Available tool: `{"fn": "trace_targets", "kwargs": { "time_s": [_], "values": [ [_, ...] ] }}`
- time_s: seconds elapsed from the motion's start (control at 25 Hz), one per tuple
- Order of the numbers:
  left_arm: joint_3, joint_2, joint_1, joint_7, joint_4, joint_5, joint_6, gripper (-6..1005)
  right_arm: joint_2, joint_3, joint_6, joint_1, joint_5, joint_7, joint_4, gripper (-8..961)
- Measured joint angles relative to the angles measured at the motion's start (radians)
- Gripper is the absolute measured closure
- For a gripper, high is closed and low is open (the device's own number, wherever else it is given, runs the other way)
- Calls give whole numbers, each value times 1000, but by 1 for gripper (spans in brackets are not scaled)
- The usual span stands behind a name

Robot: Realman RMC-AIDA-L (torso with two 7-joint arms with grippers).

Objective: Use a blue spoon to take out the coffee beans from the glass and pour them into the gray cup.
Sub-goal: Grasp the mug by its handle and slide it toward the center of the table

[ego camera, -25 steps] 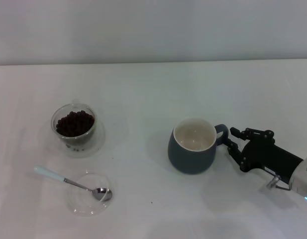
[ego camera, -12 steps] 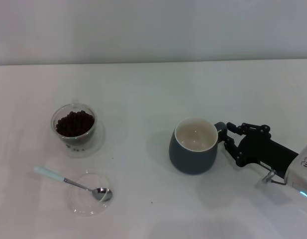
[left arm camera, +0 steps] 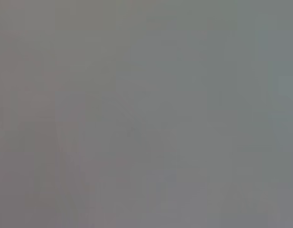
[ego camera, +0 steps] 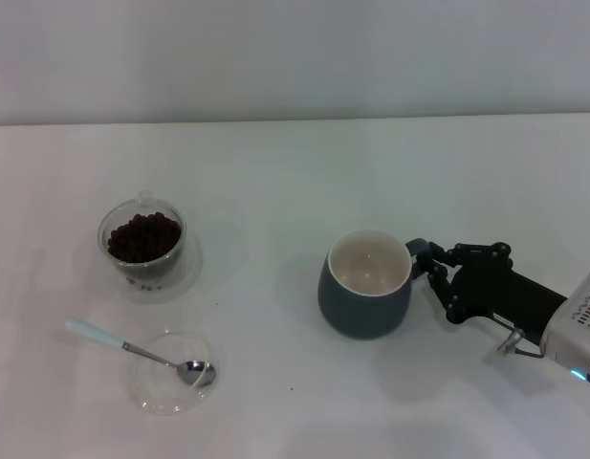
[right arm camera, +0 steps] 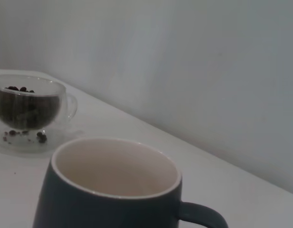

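The gray cup (ego camera: 363,298) stands right of the middle, its cream inside empty; it also fills the right wrist view (right arm camera: 89,204). My right gripper (ego camera: 430,264) is closing, its black fingers on either side of the cup's loop handle. The glass (ego camera: 142,241) with coffee beans (ego camera: 143,236) stands at the far left on its clear saucer base; it shows in the right wrist view too (right arm camera: 30,107). The blue spoon (ego camera: 132,349) lies nearer me, bowl resting in a flat glass dish (ego camera: 149,392). My left gripper is out of view; its wrist view shows only grey.
A few loose beans lie on the glass's saucer base (right arm camera: 23,142). The white table (ego camera: 275,191) runs back to a pale wall. Bare table lies between the glass and the gray cup.
My right gripper has moved left until its fingers reach around the cup's handle. The gray cup has shifted slightly left. Glass, spoon and dish have not moved.
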Motion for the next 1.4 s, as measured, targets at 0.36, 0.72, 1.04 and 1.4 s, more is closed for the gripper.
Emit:
{"fn": "trace_targets", "kwargs": {
  "time_s": [0.36, 0.72, 1.04, 1.4],
  "values": [
    [0, 1, 4, 0, 0, 0, 0, 199, -2, -49, -61, -6, -7, -1, -1, 846],
    [0, 1, 5, 0, 0, 0, 1, 198, -3, -170, -89, -8, -1, 3, -28, 847],
    [2, 0, 9, 0, 0, 0, 3, 199, -2, -205, -90, -10, 0, 5, -49, 851],
    [0, 0, 10, 0, 0, 0, 4, 198, -4, -205, -108, -10, 0, 13, -51, 708]
  ]
}}
